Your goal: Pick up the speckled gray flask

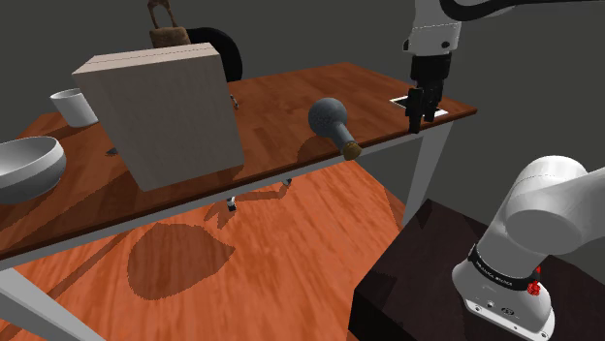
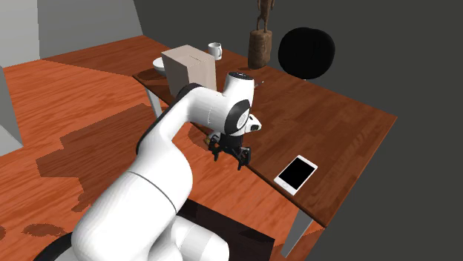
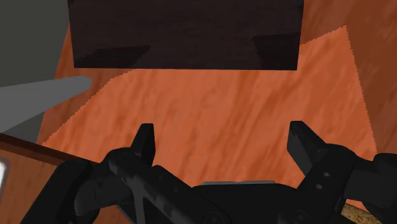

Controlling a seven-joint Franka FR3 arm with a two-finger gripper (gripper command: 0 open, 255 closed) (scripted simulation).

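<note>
Looking at the black hand (image 1: 420, 108) hanging right by the near edge of the brown wooden worktop (image 1: 281, 97), pointing down. Seeing its two fingers (image 3: 145, 141) standing wide apart and gripping nothing, with orange wooden floor (image 3: 216, 102) showing between them. Finding the dark gray flask (image 1: 328, 118) near the hand, off to one side of it, lying down on the worktop and not touching the hand. Noticing the flask's round body resting farther in on the worktop and its brown cork (image 1: 350, 150) poking toward the same edge as the hand. Catching a bit of that speckled cork just beside one finger in the wrist view. Spotting a flat phone (image 2: 295, 174) with a black screen lying on the worktop just beside the hand, on the other side from the flask. Seeing a big pale box (image 1: 160, 116) standing past the flask, well apart from the hand. Making out a white cup (image 1: 76, 105) and a gray bowl (image 1: 24, 165) even farther from the hand, beyond the box. Seeing a brown carved figure (image 2: 261, 37) and a round black chair (image 2: 306, 50) across the worktop from the hand. Looking below the hand at the dark stand (image 3: 184, 35) and a gray worktop leg (image 3: 44, 98).
</note>
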